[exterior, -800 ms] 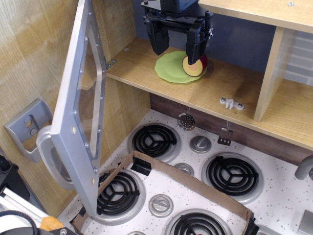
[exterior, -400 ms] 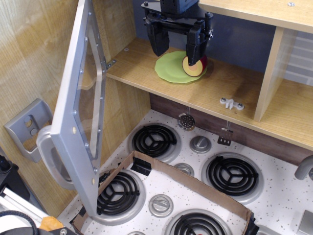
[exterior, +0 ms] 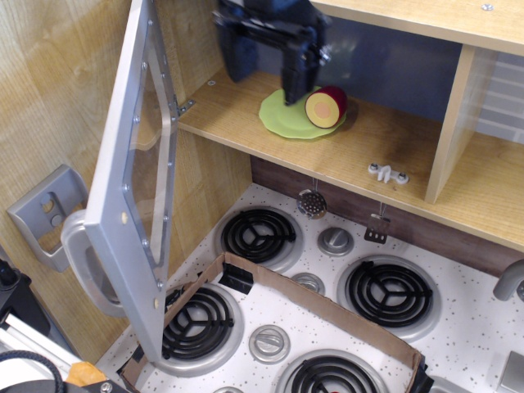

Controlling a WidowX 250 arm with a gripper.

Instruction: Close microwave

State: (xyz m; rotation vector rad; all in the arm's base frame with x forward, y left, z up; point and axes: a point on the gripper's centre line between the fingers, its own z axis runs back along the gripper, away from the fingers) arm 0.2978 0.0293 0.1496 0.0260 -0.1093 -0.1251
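Observation:
The microwave is a wooden compartment (exterior: 368,139) with a blue back wall. Its wide grey door (exterior: 135,184) with a clear window stands swung fully open to the left, its chunky handle (exterior: 78,262) at the lower left. Inside, a green plate (exterior: 291,115) holds a halved red fruit (exterior: 326,106). My black gripper (exterior: 266,70) is open and empty inside the compartment. It hovers above the plate's left part, left of the fruit and to the right of the door. It looks blurred.
A small grey wall-mounted holder (exterior: 45,213) sits on the left wood panel. Below is a toy stove with several black burners (exterior: 258,233) and knobs (exterior: 334,241). A cardboard strip (exterior: 311,299) lies across the stove. A white latch piece (exterior: 387,173) sits on the shelf edge.
My gripper has moved left, away from the fruit and toward the door side of the compartment. The door, plate and fruit have not moved.

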